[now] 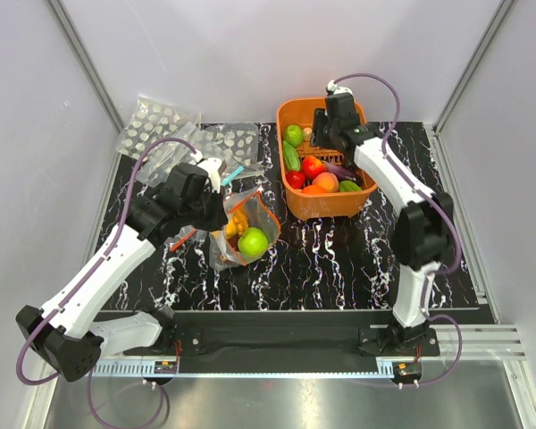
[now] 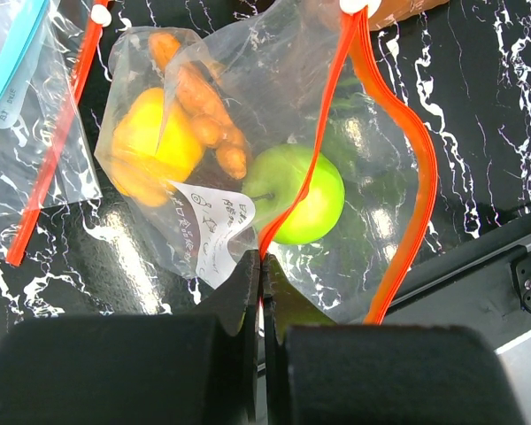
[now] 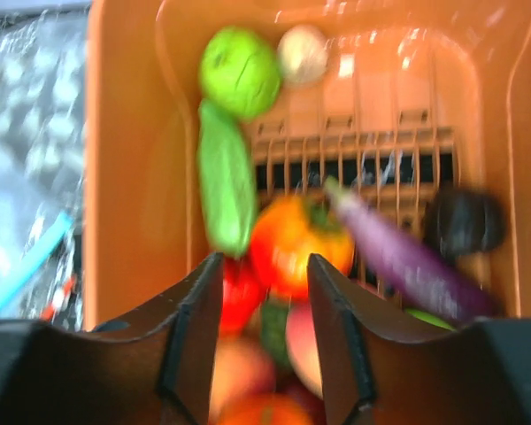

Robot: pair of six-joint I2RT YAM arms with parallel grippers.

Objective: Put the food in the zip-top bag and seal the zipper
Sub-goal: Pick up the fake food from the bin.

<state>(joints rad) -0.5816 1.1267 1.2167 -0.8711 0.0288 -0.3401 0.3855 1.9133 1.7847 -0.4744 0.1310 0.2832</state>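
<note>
The clear zip-top bag [image 1: 241, 228] lies left of centre with its mouth open. It holds a green apple [image 2: 305, 199], a yellow pepper [image 2: 150, 146] and an orange piece [image 2: 203, 106]. My left gripper [image 2: 265, 258] is shut on the near side of the red-orange zipper [image 2: 407, 150]; in the top view it [image 1: 220, 217] sits at the bag's left edge. My right gripper [image 3: 265, 266] is open and empty above the orange basket [image 3: 133, 177]. Under it are an orange-red tomato [image 3: 296, 243], a green cucumber [image 3: 226, 186], a purple piece [image 3: 398, 257] and a green apple [image 3: 239, 71].
The basket [image 1: 290, 201] stands at the back centre-right, still holding several toys. Spotted bags [image 1: 156, 125] lie at the back left. A blue-stripped bag [image 2: 9, 62] and another bag with a red strip [image 2: 53, 168] lie left of the held bag.
</note>
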